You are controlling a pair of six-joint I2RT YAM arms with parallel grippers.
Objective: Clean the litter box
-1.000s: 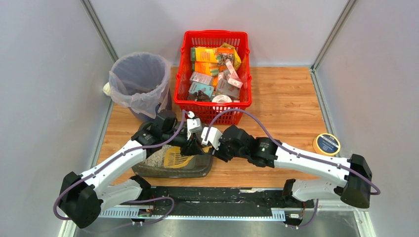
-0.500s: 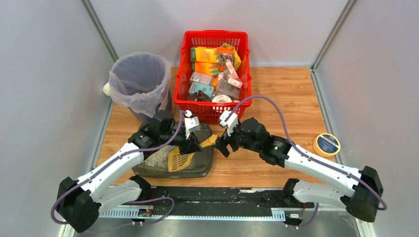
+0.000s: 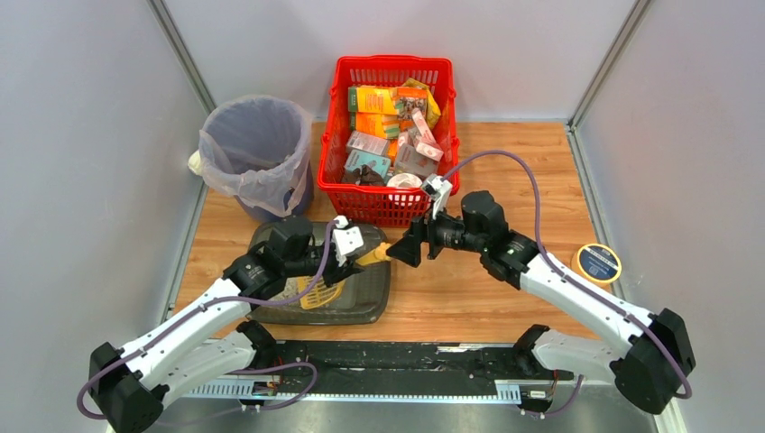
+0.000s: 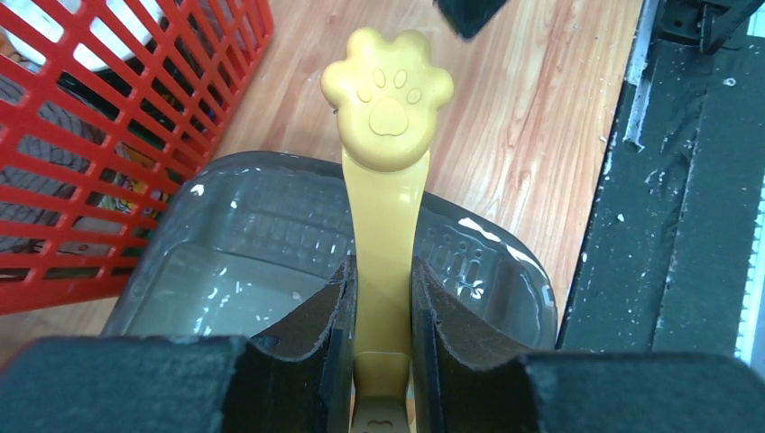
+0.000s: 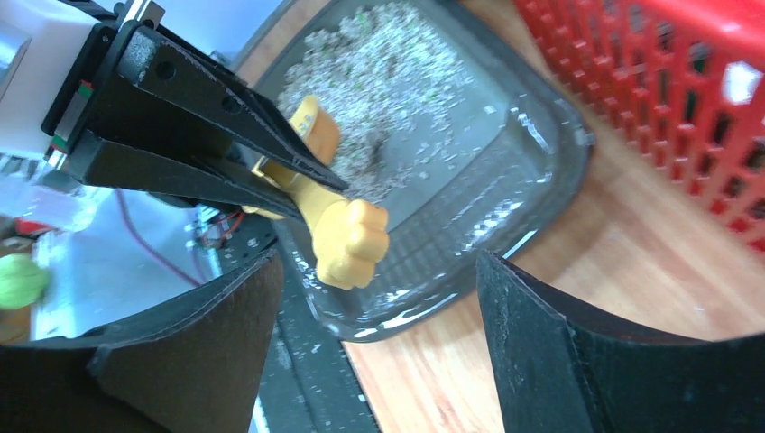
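Down at the near edge of the wooden table (image 3: 505, 162), toward the left corner, sits the litter box (image 3: 370, 302). It is a low, dark grey tray with round corners, and you can see a bit through its shiny walls. The pale grey litter (image 5: 388, 99) looks like tiny stones. It lies heaped at the left end. The right end is bare and wet-looking with light.

The left gripper (image 4: 383, 271) hangs over the box. Its two black fingers squeeze the thin handle of a yellow scoop (image 4: 386, 180), one on each side. I think it grips the handle there so the wide end can dip into the litter. That end is mostly hidden under the arm. The handle ends in a little paw shape that sticks out over the right rim of the box.

Just past that paw is the right gripper (image 3: 406, 253). Its fingers are spread wide and hold nothing. They do not touch the scoop. So the left arm has the scoop all to itself.

A yellow roll of tape (image 3: 596, 263) rests by the right edge, well away.

At the far edge stands a red basket (image 3: 394, 61) full of small boxes. Beside it, by the far left corner, is a round bin (image 3: 255, 144) with a bag inside. It is close to the box, I guess so the scooped bits can go in there.
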